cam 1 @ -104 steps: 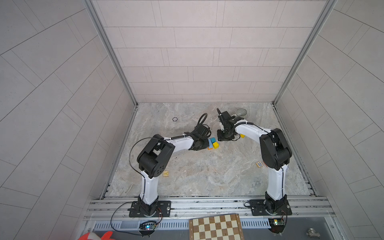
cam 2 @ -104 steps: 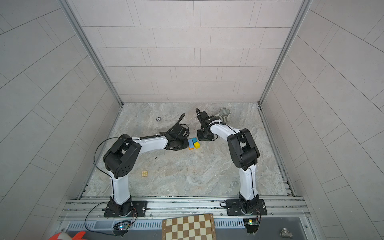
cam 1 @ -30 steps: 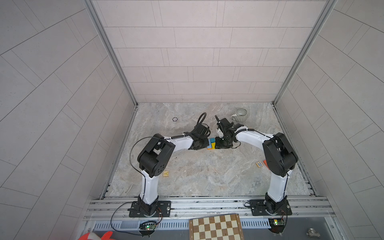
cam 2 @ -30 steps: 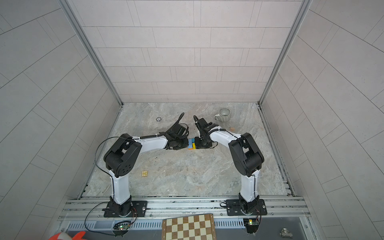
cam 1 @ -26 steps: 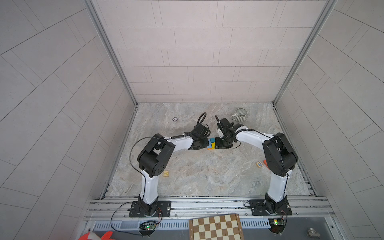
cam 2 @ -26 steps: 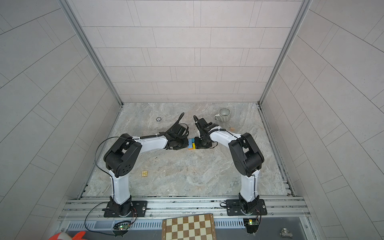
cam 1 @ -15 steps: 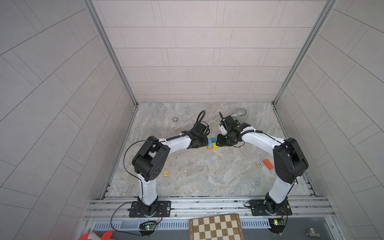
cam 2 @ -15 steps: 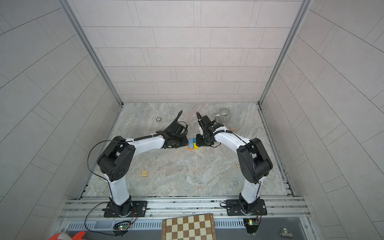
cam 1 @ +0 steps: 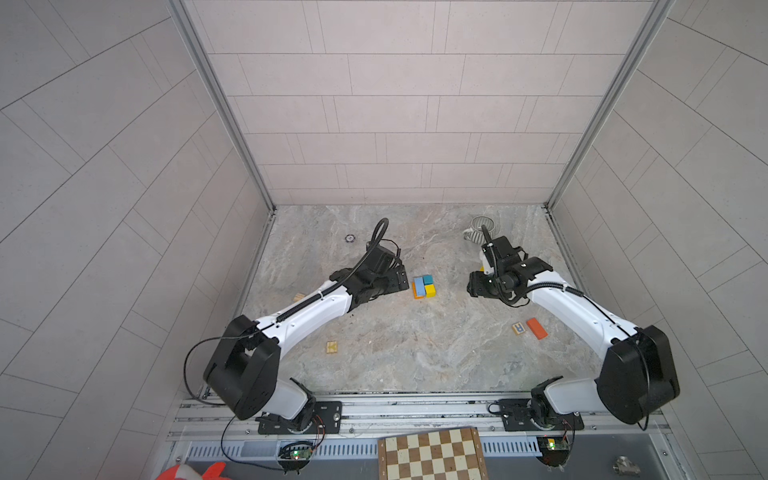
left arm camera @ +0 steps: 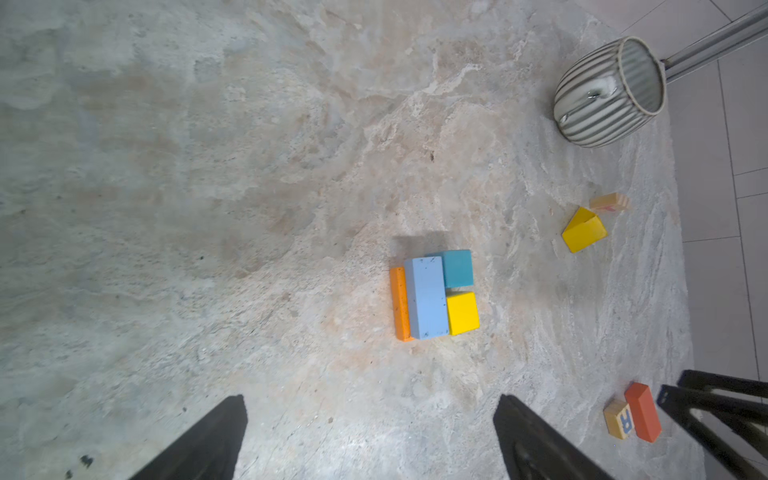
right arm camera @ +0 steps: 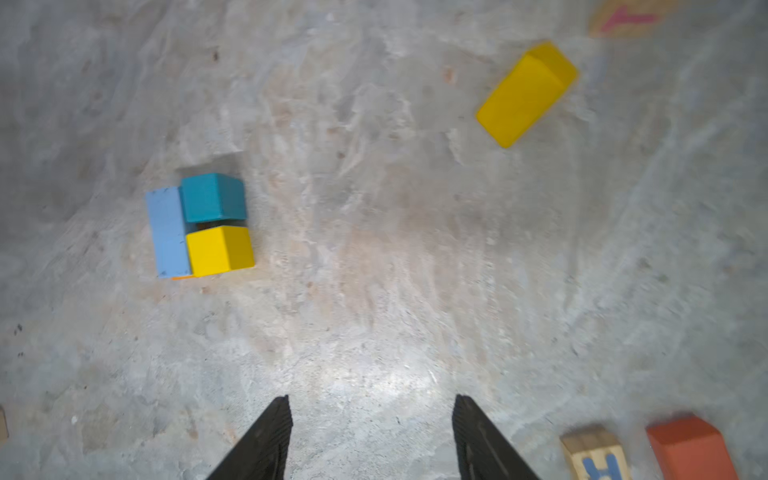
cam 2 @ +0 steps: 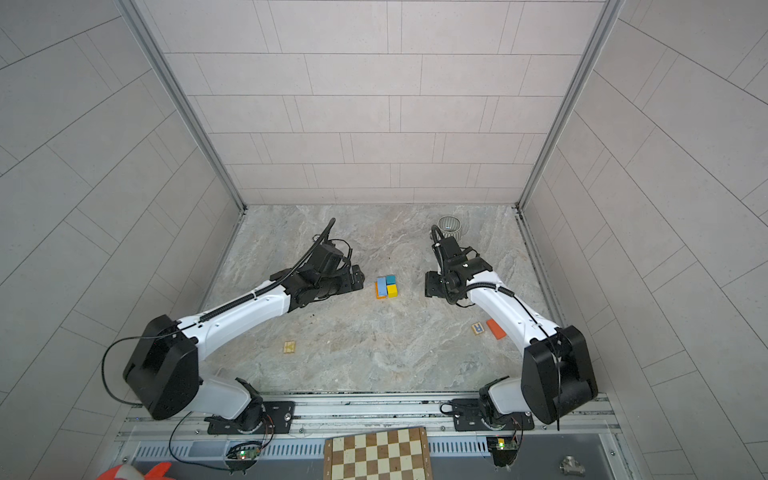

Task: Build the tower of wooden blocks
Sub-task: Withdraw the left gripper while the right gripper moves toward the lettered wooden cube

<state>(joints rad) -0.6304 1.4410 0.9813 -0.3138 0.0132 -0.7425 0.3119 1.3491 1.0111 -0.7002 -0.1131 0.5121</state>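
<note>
Left gripper [cam 1: 402, 281] jaws are spread wide with nothing between them; in the left wrist view both black fingers [left arm camera: 199, 440] frame bare stone floor [left arm camera: 208, 208]. Right gripper [cam 1: 473, 287] jaws are also apart with a narrower gap, nothing pinched, only floor between. The tower [cam 1: 424, 286] sits on the floor between the two grippers, just past the left jaws' tips and farther from the right jaws, touched by neither. It is low. A light blue block [left arm camera: 426, 297] lies flat over an orange block [left arm camera: 400, 303] that peeks out along one long edge. A teal cube [left arm camera: 458, 268] and a yellow cube [left arm camera: 462, 312] sit tight against the other long edge, with a slim gap between the two cubes in the right wrist view. The other wood blocks lie loose. A yellow wedge [right arm camera: 525, 93] is ahead of the right jaws, on the side opposite the tower, and a red-printed cube [right arm camera: 623, 18] lies just beyond it. A red block [right arm camera: 690, 449] and an R cube [right arm camera: 594, 455] lie side by side, off to the side of the right jaws. Two natural cubes lie well behind the left jaws beside the left arm, a nearer cube [cam 1: 299, 297] and a farther cube [cam 1: 331, 347]. A striped mug [cam 1: 478, 228] stands behind the right jaws near the back wall.
</note>
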